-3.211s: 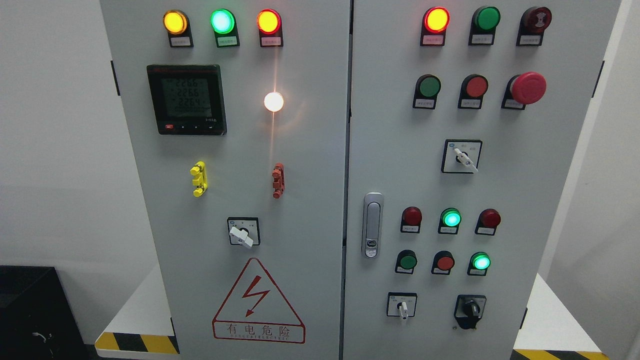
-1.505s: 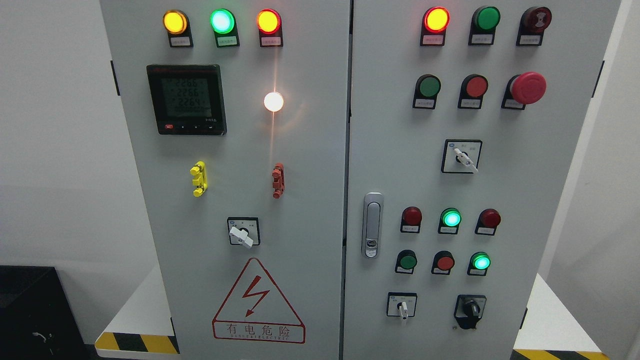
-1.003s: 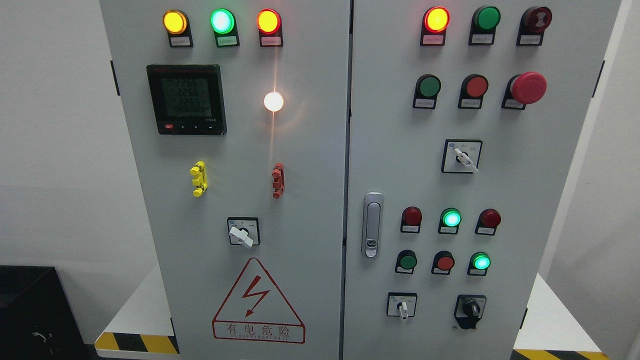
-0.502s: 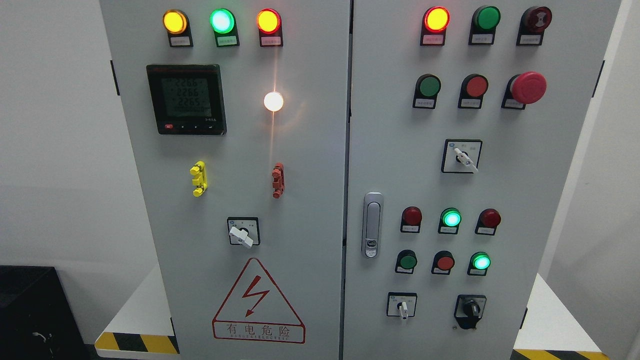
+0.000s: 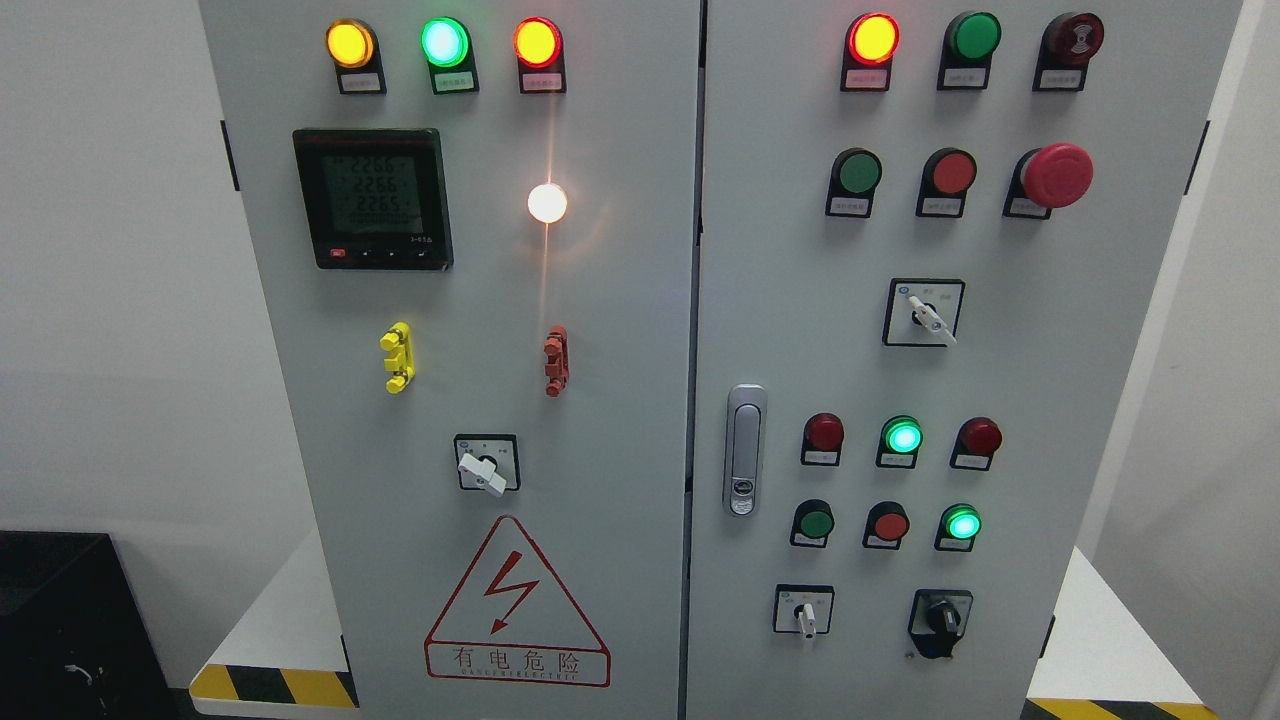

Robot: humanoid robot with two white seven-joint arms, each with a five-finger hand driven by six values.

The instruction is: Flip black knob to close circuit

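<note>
The black knob [image 5: 941, 618] sits at the lower right of the grey electrical cabinet's right door [image 5: 1010, 400], on a black mount. Its grip points roughly straight down. No robot hand or arm shows in the head view.
The right door also carries a white-handled selector [image 5: 806, 614] left of the knob, another [image 5: 930, 318] higher up, lit green lamps [image 5: 962, 524], a red mushroom button [image 5: 1056, 176] and a door latch [image 5: 743, 450]. The left door has a meter [image 5: 373, 198] and a warning triangle [image 5: 517, 605]. A black box [image 5: 60, 620] stands at lower left.
Nothing has moved; only the meter's digits flicker.
</note>
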